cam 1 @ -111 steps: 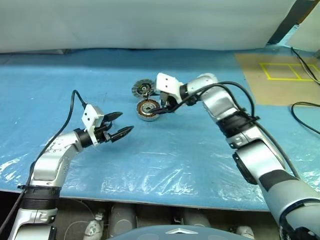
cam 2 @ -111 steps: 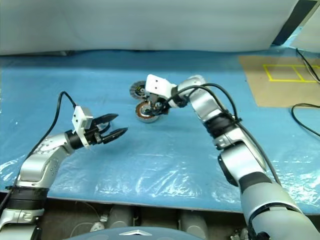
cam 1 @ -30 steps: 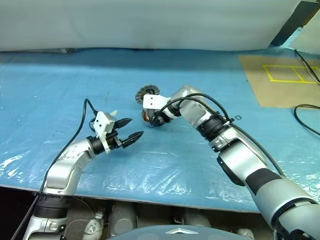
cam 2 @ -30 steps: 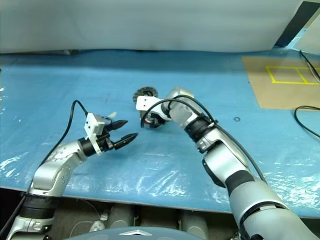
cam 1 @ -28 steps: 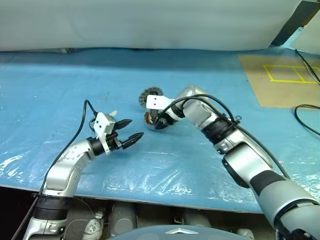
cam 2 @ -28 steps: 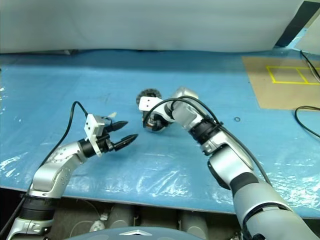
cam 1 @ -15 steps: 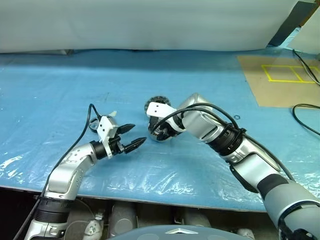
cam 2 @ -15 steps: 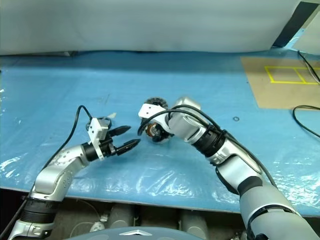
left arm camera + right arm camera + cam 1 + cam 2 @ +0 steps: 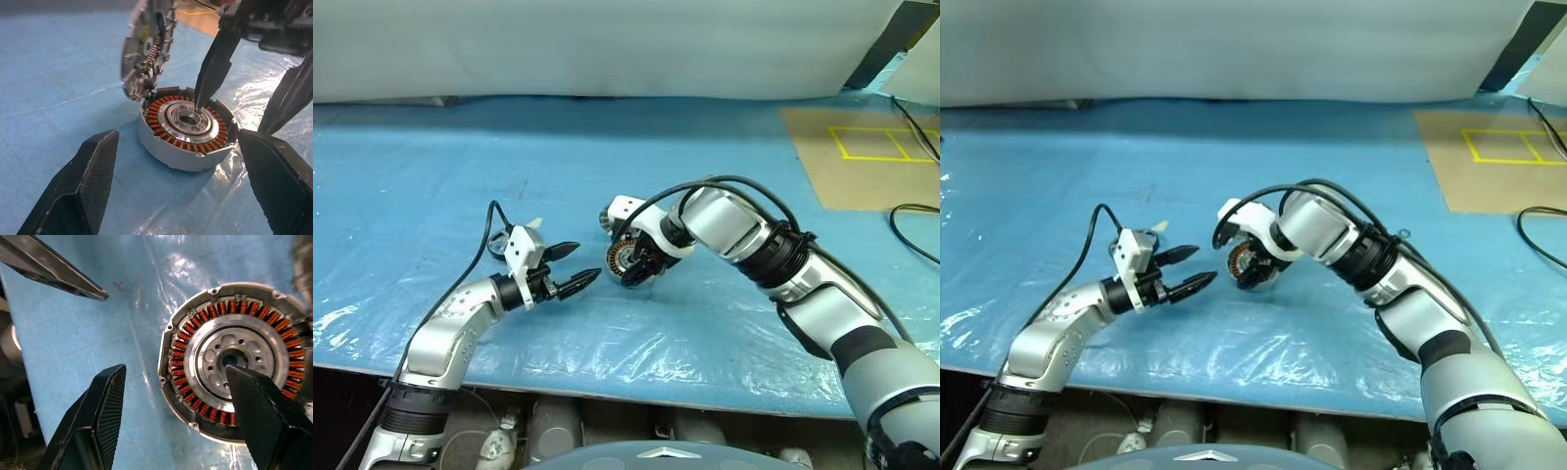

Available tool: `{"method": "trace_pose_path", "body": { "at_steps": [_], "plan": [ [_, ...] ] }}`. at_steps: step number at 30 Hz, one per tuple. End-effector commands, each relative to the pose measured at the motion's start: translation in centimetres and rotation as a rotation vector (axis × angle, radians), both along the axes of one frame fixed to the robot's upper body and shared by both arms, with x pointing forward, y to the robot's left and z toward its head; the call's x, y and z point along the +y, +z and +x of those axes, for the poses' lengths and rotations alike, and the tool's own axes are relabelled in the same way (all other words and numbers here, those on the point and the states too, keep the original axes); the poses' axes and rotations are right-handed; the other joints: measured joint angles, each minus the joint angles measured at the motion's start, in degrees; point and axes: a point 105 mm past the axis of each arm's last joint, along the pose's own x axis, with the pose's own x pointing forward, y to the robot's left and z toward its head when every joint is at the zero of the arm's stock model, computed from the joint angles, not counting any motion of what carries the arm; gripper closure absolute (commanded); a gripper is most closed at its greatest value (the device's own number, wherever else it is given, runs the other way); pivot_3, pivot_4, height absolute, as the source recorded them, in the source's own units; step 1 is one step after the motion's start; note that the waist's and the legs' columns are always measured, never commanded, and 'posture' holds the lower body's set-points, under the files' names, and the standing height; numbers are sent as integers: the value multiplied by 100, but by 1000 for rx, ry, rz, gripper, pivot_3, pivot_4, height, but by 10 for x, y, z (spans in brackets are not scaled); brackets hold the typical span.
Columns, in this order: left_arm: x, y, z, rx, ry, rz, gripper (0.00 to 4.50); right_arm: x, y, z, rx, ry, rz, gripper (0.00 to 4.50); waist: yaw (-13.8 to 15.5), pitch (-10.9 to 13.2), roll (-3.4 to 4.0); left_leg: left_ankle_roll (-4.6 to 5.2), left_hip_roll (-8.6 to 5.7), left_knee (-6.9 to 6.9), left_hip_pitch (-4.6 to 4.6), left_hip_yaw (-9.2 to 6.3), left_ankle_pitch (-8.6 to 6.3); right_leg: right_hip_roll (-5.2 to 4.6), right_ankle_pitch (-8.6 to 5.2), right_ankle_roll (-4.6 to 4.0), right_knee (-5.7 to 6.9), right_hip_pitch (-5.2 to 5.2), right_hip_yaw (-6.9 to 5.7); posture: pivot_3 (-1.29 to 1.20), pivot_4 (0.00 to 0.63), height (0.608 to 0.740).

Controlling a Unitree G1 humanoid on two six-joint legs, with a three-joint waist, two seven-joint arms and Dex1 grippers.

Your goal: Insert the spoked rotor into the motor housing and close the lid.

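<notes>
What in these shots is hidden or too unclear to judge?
- The lid: left wrist view, tilted on edge against the motor housing, top cut off by the frame.
- The motor housing's far rim: head views, covered by the right gripper.
- The lid in the right wrist view: a blur at the edge.

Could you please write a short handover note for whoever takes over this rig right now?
Left end effector: open, empty, hovering beside the housing.
Right end effector: open, empty, pointing down over the short round silver-grey metal motor housing, with one fingertip at its grey hub.
The housing sits on the blue plastic-covered table with its copper windings exposed. The round silver finned metal lid stands tilted on edge at the housing's rim.
Done: nothing is inserted yet.
Left: find the thin black spoked rotor, which I cannot make out, seat it in the housing, then close the lid.
</notes>
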Motion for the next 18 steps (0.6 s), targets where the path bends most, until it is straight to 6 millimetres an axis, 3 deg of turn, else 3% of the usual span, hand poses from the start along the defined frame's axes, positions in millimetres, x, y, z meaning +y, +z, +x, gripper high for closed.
{"method": "trace_pose_path", "body": {
  "at_steps": [1, 5, 8, 12, 18],
  "plan": [
    [-2, 12, -3, -39, -29, -10, 460, -2, 34, -4, -34, 7, 114, 1118, 2, 0, 0, -2, 0, -4, 0, 0, -1, 2, 1, 2, -3, 0, 0, 0, 150, 740],
    [-3, 14, -5, -40, -44, -12, 460, -27, 47, -8, -120, 9, 214, 1118, 50, 0, -3, -6, 2, -8, -5, 0, -3, 5, 2, 5, -20, 2, -1, 0, 150, 740],
    [-5, 15, -11, -36, -75, -17, 460, -72, 27, -3, -274, -70, 197, 1118, 159, -4, -10, -7, 2, -13, -4, 0, -4, 5, 4, 6, -47, 14, -5, 0, 150, 740],
    [-7, 15, -17, -30, -89, -23, 460, -128, 9, 13, -454, -414, 291, 1118, 152, 0, 0, -7, -7, -23, -10, 5, -4, 4, 9, 15, -74, 17, -3, 0, 150, 740],
    [-15, 10, -19, -14, -118, -36, 460, -177, 4, 27, -703, -864, 376, 1118, 37, -2, 4, -6, 5, -18, 6, 6, -4, 17, -6, -10, -65, 13, 2, 0, 150, 740]
  ]
}}
